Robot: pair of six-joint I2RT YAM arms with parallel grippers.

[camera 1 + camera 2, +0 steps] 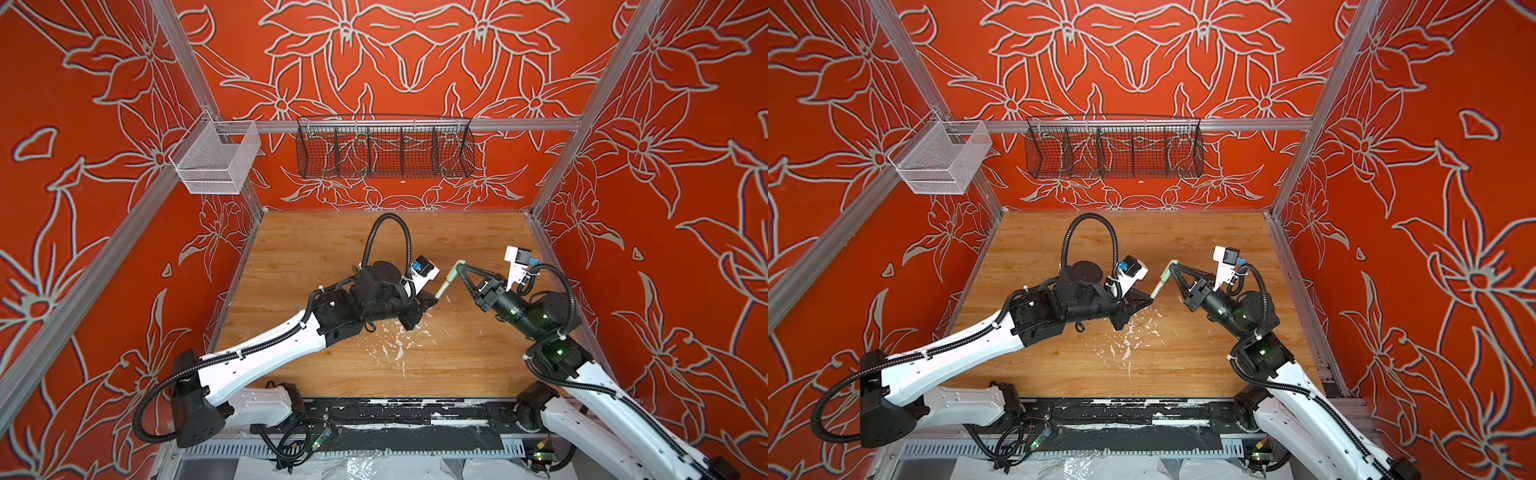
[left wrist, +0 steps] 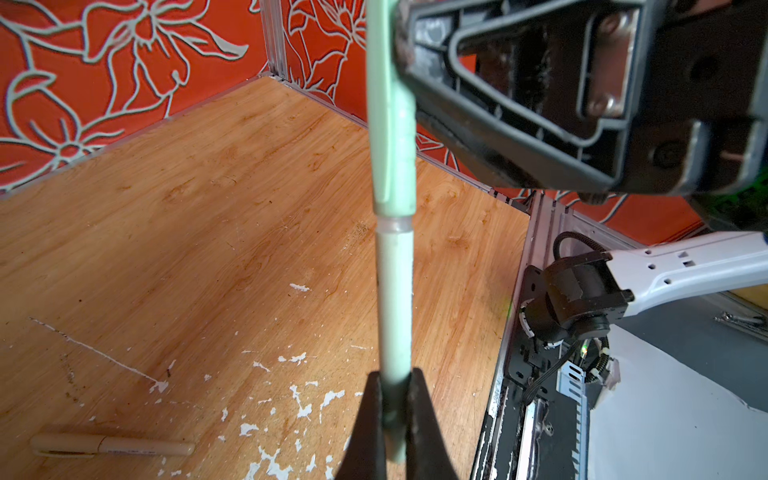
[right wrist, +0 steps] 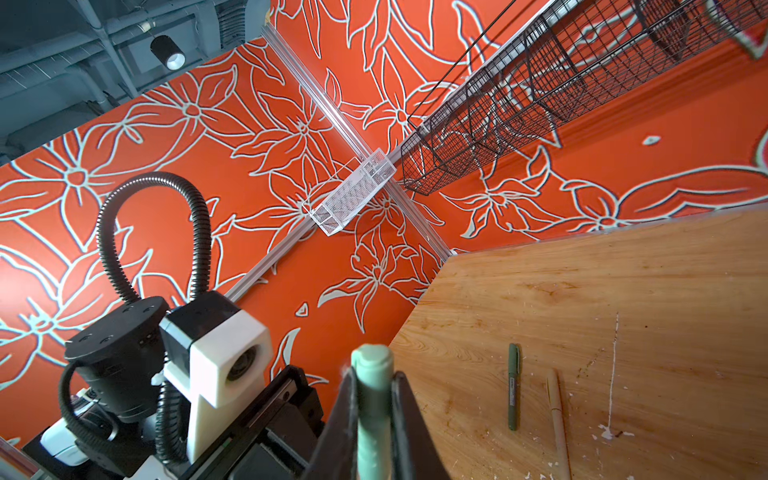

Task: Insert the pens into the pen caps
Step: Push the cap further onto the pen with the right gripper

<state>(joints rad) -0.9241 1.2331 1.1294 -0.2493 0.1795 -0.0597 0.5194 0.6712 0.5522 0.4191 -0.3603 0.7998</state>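
A pale green pen [image 2: 395,299] hangs in the air between both grippers, over the middle of the wooden table [image 1: 316,249]. My left gripper [image 2: 395,399] is shut on its barrel. My right gripper [image 3: 374,382] is shut on the pale green pen cap [image 3: 372,365], which sits on the pen's tip end with a narrow ring of neck showing [image 2: 392,226]. In both top views the pen [image 1: 449,279] [image 1: 1163,279] slants between the left gripper [image 1: 434,297] and the right gripper [image 1: 459,270]. A dark green pen [image 3: 514,386] and a tan pen [image 3: 557,415] [image 2: 112,445] lie on the table, each with its cap on.
White paint flecks [image 1: 395,340] mark the wood below the grippers. A black wire basket [image 1: 384,151] hangs on the back wall and a white mesh basket [image 1: 216,160] on the left rail. Metal frame rails run along the table's edges.
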